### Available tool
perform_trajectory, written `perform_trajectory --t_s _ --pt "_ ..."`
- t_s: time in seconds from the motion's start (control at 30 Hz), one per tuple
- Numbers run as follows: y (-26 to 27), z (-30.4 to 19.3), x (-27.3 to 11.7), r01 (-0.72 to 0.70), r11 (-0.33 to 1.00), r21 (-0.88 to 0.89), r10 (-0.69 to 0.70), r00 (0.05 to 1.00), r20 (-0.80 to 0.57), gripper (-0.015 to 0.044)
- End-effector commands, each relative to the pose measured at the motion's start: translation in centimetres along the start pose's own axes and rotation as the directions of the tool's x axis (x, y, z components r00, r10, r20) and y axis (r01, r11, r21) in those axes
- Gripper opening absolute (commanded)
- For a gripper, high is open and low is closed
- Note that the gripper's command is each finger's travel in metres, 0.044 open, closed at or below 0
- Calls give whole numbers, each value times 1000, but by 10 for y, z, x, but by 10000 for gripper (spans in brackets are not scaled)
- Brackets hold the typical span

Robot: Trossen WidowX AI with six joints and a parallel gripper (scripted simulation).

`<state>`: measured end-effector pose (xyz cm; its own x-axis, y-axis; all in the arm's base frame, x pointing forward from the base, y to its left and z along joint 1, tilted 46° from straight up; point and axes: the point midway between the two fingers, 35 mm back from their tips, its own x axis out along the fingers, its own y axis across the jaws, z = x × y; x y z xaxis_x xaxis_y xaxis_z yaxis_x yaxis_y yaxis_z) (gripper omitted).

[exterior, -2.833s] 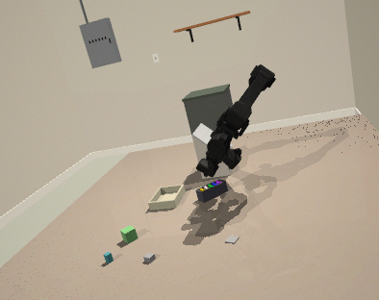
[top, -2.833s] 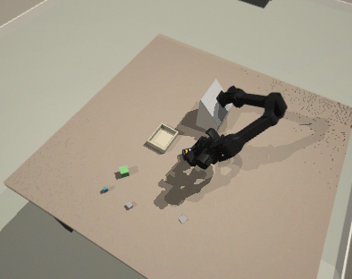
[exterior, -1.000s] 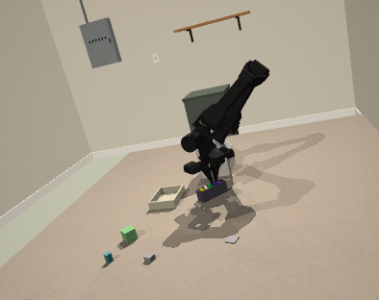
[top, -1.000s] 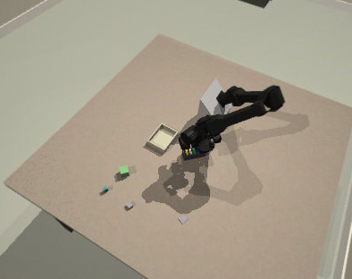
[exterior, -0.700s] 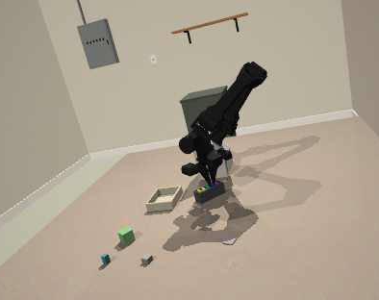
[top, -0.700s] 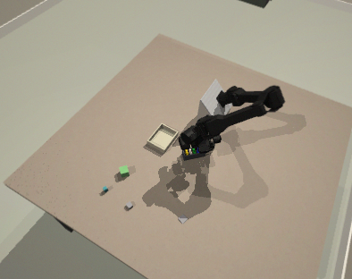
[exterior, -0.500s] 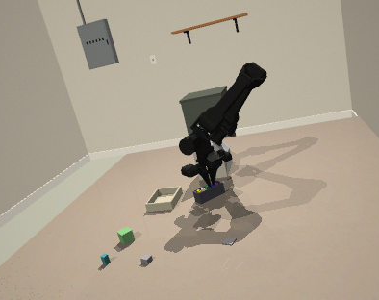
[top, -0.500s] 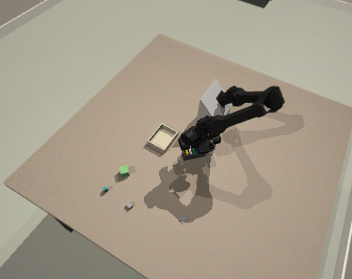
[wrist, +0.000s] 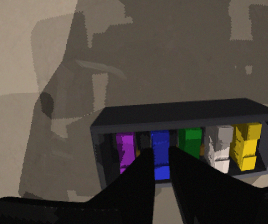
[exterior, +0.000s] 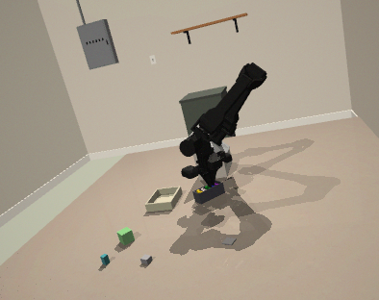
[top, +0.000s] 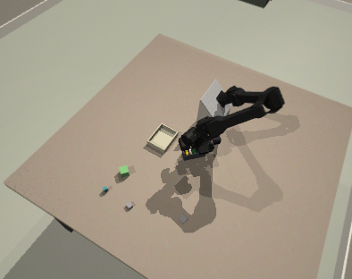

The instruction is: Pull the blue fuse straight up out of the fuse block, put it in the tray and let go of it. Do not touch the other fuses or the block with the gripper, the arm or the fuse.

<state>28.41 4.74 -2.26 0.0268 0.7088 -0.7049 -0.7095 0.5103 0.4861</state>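
The blue fuse (wrist: 161,136) stands in the dark fuse block (top: 194,156) (exterior: 209,194) (wrist: 185,113), between the purple fuse (wrist: 125,142) and the green fuse (wrist: 190,137). The white fuse (wrist: 224,135) and yellow fuse (wrist: 245,145) stand beyond the green one. My gripper (wrist: 159,155) (exterior: 211,185) points down at the block, with one fingertip against each side of the blue fuse; it is shut on it. The fingertips are hidden in the top view. The beige tray (top: 155,147) (exterior: 158,208) is empty and sits beside the block.
A green cube (top: 124,171) (exterior: 126,236), a small teal block (top: 104,189) (exterior: 105,260) and a small grey block (top: 129,206) (exterior: 146,260) lie beyond the tray. A flat grey tile (top: 182,219) (exterior: 229,240) lies farther off. A pale slanted panel (top: 211,95) stands by the arm.
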Motion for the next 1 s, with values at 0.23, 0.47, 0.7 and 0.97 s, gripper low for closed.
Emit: perform_trajectory --t_s 0.23,0.47,0.7,0.97 --pt "0 0 -1 0 1000 -1 0 1000 0 0" --pt "0 0 -4 0 1000 0 0 1000 0 0" --pt "-1 0 -8 0 1000 0 0 1000 0 0" --pt "-1 0 -11 0 1000 1 0 1000 0 0"
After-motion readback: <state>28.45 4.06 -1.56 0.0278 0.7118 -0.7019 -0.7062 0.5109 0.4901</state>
